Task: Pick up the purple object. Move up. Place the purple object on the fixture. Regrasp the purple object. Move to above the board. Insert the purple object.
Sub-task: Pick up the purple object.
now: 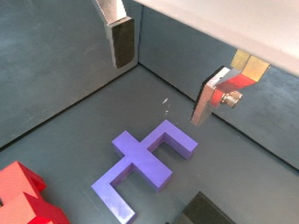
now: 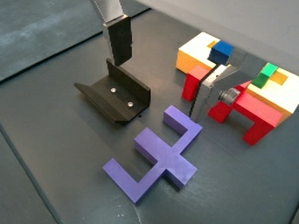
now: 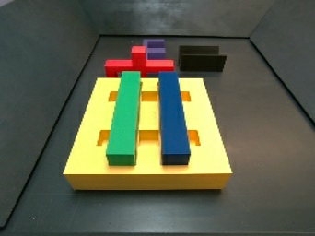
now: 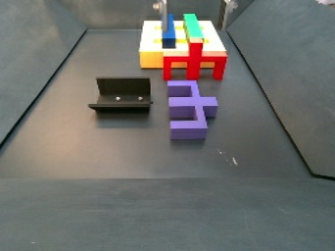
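The purple object (image 4: 190, 106) lies flat on the dark floor, next to the fixture (image 4: 120, 95) and in front of the red block (image 4: 197, 61). It shows in both wrist views (image 1: 142, 162) (image 2: 158, 156). My gripper (image 1: 162, 87) (image 2: 162, 80) is open and empty, hanging above the floor. Its two fingers (image 2: 117, 39) are wide apart. The purple object is below them and not between them. The fixture (image 2: 114, 94) sits under one finger. The yellow board (image 3: 147, 138) shows in both side views and partly in a wrist view (image 2: 198, 54).
A green bar (image 3: 127, 115) and a blue bar (image 3: 172, 115) lie in the board's slots. The red block (image 2: 251, 109) stands between the board and the purple object. Dark walls (image 3: 50, 55) enclose the floor on all sides.
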